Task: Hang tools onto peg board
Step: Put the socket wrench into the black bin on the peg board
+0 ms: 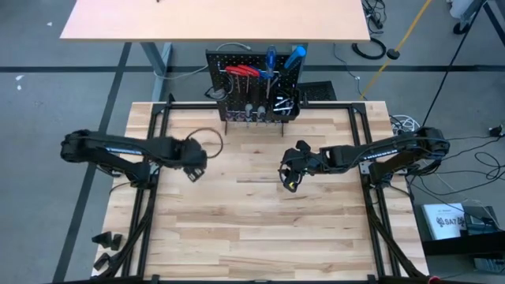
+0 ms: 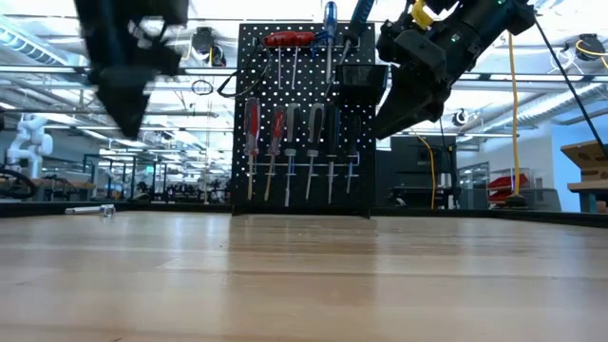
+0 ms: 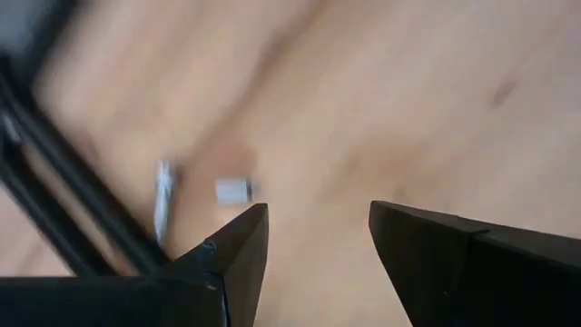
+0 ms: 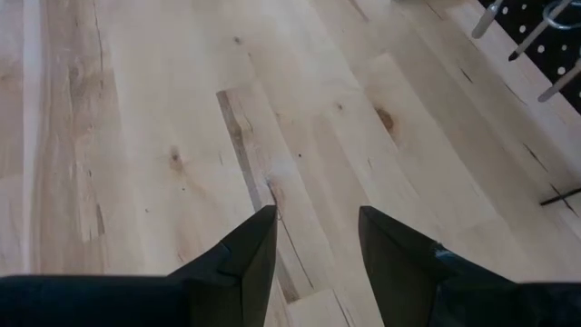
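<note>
The peg board stands upright at the table's far edge. Red-handled tools, blue screwdrivers and a row of small screwdrivers hang on it, beside a square black bin. My left gripper is open above the table's left part, pointing steeply down. Small silver metal pieces lie on the wood beyond its fingers. My right gripper hangs open over bare wood, right of centre. Nothing is between either pair of fingers.
A thin dark loop of cable arches out from my left wrist above the table. Black frame rails run along the table's left and right sides. Bare wood fills the middle and near part.
</note>
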Controlling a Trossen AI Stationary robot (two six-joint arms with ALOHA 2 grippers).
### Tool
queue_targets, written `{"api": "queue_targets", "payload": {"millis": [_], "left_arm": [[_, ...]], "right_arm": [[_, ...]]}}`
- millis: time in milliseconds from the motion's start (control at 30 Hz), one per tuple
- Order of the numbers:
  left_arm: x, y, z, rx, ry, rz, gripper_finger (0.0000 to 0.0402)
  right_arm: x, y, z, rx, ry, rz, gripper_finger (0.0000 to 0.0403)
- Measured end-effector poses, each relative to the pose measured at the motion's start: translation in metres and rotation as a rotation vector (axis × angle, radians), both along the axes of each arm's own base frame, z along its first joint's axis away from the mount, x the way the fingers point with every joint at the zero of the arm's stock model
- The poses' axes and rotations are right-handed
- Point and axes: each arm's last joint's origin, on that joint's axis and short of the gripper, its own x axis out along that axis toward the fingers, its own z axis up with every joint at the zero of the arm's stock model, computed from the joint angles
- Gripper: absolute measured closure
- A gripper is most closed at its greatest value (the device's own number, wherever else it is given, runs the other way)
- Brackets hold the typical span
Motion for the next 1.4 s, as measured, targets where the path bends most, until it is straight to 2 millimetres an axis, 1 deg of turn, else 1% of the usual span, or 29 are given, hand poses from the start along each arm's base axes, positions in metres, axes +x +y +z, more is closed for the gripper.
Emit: {"api": "queue_targets", "payload": {"millis": [67,167,233,333,400,633,800,1100,1300,1400], "left_arm": [[-0.006,-0.002,-0.023,-0.041,0.058,0.081,0.0201],[-0.019,0.002,-0.050,-0.058,0.132,0.238,0.0201],[-0.026,0.006,-0.063,-0.051,0.168,0.318,0.0201],[-0.028,0.013,-0.075,-0.047,0.130,0.387,0.0201],[-0.027,0.018,-0.079,-0.027,0.091,0.403,0.0201],[-0.017,0.037,-0.078,0.011,-0.063,0.482,0.0201],[-0.019,0.043,-0.082,0.055,-0.108,0.590,0.0202],[-0.032,0.042,-0.096,0.088,-0.145,0.800,0.0201],[-0.030,0.043,-0.105,0.077,-0.228,0.811,0.0201],[-0.033,0.042,-0.108,0.078,-0.208,0.811,0.0201]], "right_arm": [[0.002,0.000,-0.001,0.001,-0.006,-0.001,0.0254],[0.002,0.000,0.000,0.000,-0.018,0.000,0.0254],[0.003,0.000,0.001,-0.004,-0.031,0.005,0.0254],[0.005,0.000,0.002,-0.006,-0.050,0.007,0.0254],[0.004,0.000,0.002,-0.007,-0.047,0.008,0.0254],[0.004,0.000,0.002,-0.008,-0.044,0.009,0.0254],[0.003,0.000,0.001,-0.007,-0.026,0.009,0.0254],[0.003,0.000,0.001,-0.007,-0.024,0.009,0.0254],[0.003,0.000,0.001,-0.006,-0.025,0.008,0.0254],[0.003,0.000,0.000,-0.006,-0.024,0.008,0.0254]]}}
